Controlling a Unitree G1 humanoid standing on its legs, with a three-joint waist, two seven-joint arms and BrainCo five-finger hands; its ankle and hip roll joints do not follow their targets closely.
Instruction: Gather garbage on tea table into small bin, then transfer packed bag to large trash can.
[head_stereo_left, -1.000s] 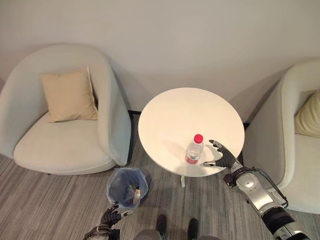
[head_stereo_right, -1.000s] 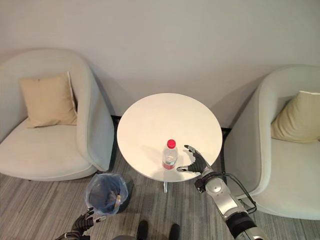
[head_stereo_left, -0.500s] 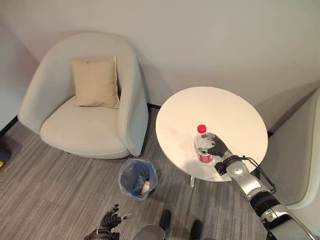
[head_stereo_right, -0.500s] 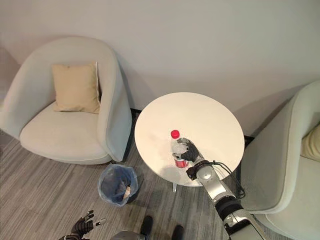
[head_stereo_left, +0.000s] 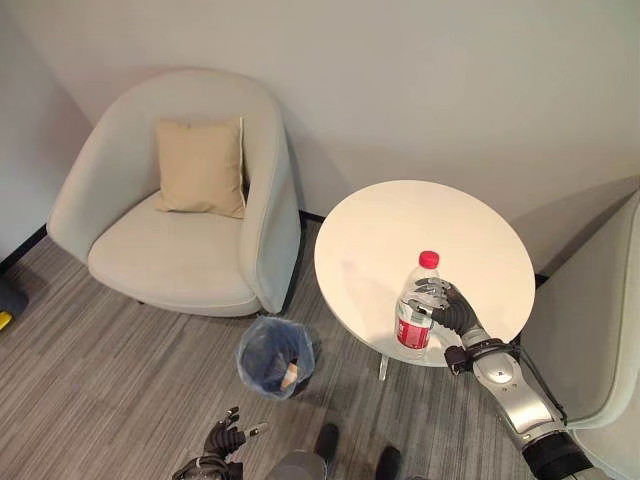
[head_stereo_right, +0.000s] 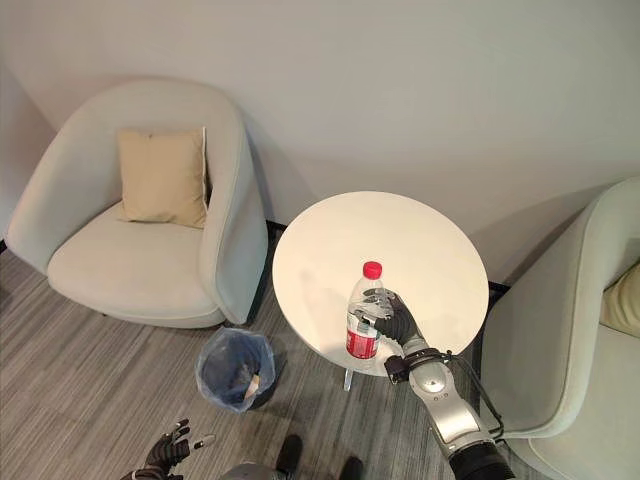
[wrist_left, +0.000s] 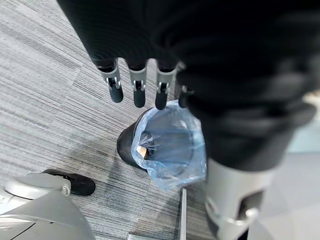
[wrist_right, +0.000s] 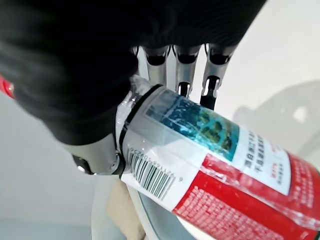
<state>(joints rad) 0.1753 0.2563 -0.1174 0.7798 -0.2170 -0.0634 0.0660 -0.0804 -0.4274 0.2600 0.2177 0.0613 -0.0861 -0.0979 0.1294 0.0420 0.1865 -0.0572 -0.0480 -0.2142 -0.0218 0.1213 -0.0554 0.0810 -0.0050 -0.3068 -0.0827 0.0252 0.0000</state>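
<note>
**Bottle gripped; bin lying down-left of the holding hand**

While the right hand (head_stereo_left: 452, 310) is curling its fingers round the clear plastic bottle (head_stereo_left: 416, 305), the bottle is standing upright at the near edge of the round white tea table (head_stereo_left: 400, 225), long axis vertical, red cap on top, red label low on its ribbed body. It appears slightly raised off the top, though contact is hard to judge. The small bin (head_stereo_left: 273, 357), lined with a crinkled blue bag, is sitting on grey carpet down and to the left of the held bottle, nearer the left hand (head_stereo_left: 225, 441), which is hovering with fingers spread and empty.
</note>
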